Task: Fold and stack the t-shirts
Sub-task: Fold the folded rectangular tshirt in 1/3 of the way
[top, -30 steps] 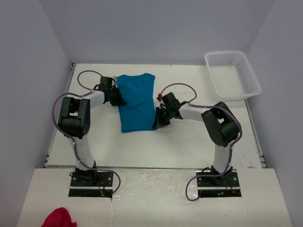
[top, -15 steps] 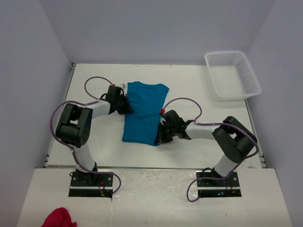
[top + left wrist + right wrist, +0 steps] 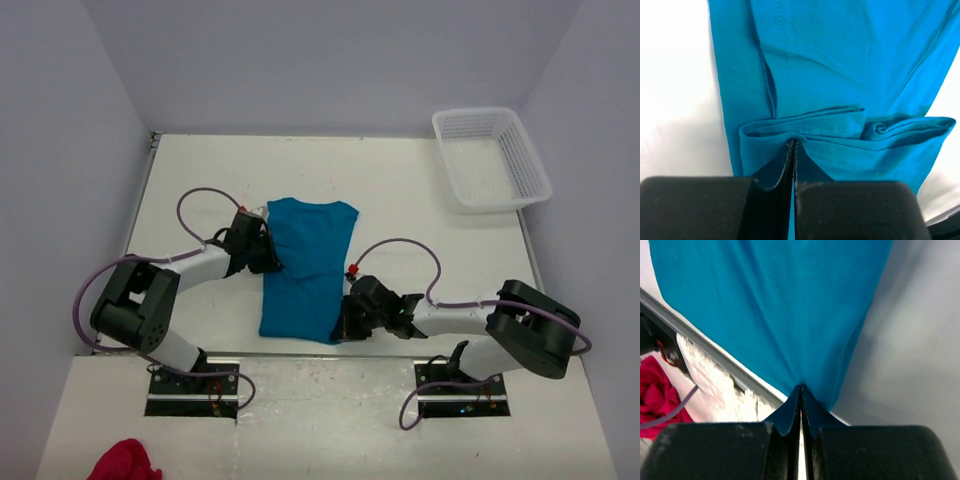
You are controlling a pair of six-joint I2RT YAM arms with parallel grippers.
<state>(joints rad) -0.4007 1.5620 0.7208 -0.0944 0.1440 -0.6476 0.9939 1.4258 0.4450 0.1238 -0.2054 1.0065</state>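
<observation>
A plain teal-blue t-shirt (image 3: 305, 265) lies on the white table as a long narrow strip, folded lengthwise, its lower end close to the near edge. My left gripper (image 3: 271, 258) is shut on the folded left edge of the shirt, about halfway along it; the left wrist view shows bunched hems (image 3: 850, 135) pinched at the left gripper's (image 3: 794, 144) tips. My right gripper (image 3: 342, 328) is shut on the shirt's near right corner. In the right wrist view the t-shirt (image 3: 775, 305) fans out from the right gripper's (image 3: 801, 388) closed tips.
A white mesh basket (image 3: 490, 158) stands at the back right of the table. A red cloth (image 3: 122, 463) lies below the table's near edge at the left, and the right wrist view shows the red cloth (image 3: 657, 390) too. The table's metal front rim (image 3: 715, 350) runs just under the shirt's end.
Both arms have drawn back toward their bases, dragging the t-shirt from mid-table toward the near edge. Both grippers have stayed shut on it.
</observation>
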